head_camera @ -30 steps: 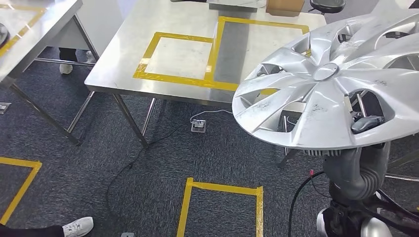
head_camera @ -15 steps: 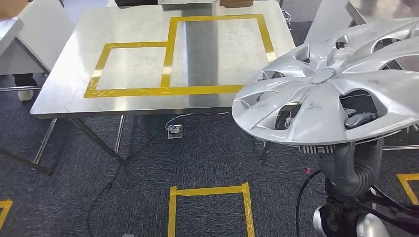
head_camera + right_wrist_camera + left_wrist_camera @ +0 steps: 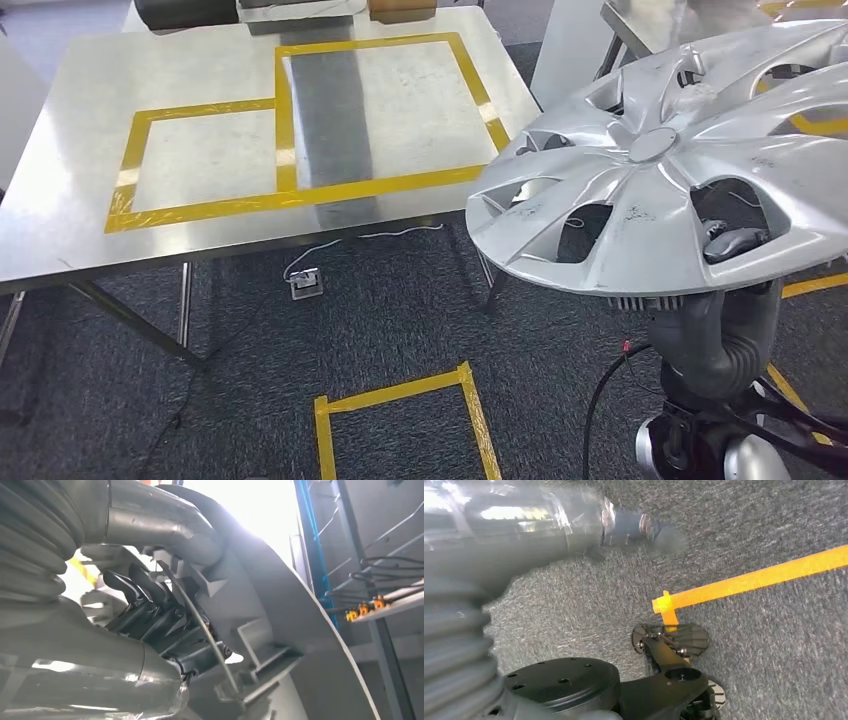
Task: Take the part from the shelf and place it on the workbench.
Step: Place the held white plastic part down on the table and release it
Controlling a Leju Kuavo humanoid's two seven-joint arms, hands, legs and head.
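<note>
The part is a large silver hubcap (image 3: 650, 190), held face up at the right of the head view, beside the workbench's right end and over the floor. My right hand (image 3: 738, 243) grips it from below; its dark fingers show through a spoke opening. In the right wrist view those fingers (image 3: 145, 605) clamp the hubcap's ribbed back (image 3: 280, 615). The steel workbench (image 3: 60, 230) lies ahead to the left, marked with a small yellow taped rectangle (image 3: 200, 160) and a larger one (image 3: 380, 110). My left hand (image 3: 639, 525) hangs over the carpet, blurred, holding nothing.
A cardboard box (image 3: 400, 12) and a dark object (image 3: 185, 12) sit at the bench's far edge. A floor socket (image 3: 305, 283) with a cable lies under the bench. A yellow tape square (image 3: 400, 420) marks the carpet. Another steel table (image 3: 650, 15) stands at the back right.
The whole picture has shifted: the camera has turned, so the workbench now lies further left and at an angle to me. The hubcap stays in my right hand.
</note>
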